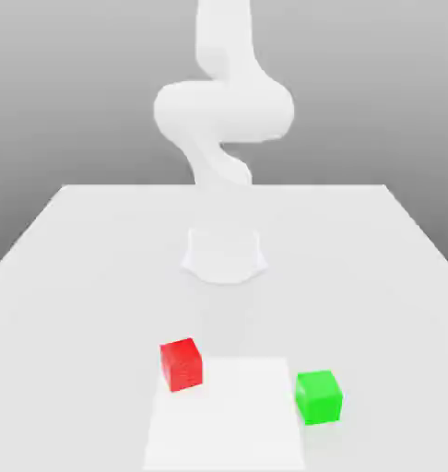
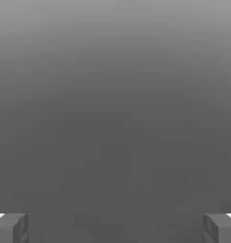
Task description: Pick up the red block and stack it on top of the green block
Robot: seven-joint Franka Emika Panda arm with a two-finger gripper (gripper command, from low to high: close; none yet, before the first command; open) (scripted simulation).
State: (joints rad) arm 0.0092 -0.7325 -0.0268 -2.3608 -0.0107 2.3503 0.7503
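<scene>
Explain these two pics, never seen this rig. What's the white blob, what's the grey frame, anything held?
These are simulator renders. The exterior view looks across a white table. The white shape rising from its middle is a single robot arm, seen from outside. Near the front of the table sit two small cubes: a red block toward the exterior view's left and a green block toward its right, apart from each other, both resting on the surface.

The grey picture comes from a camera mounted on the arm's hand. The two grey pieces at its lower corners are the fingers of the gripper, spread wide. Nothing sits between them, so nothing is held; the red block is not yet picked up.
</scene>
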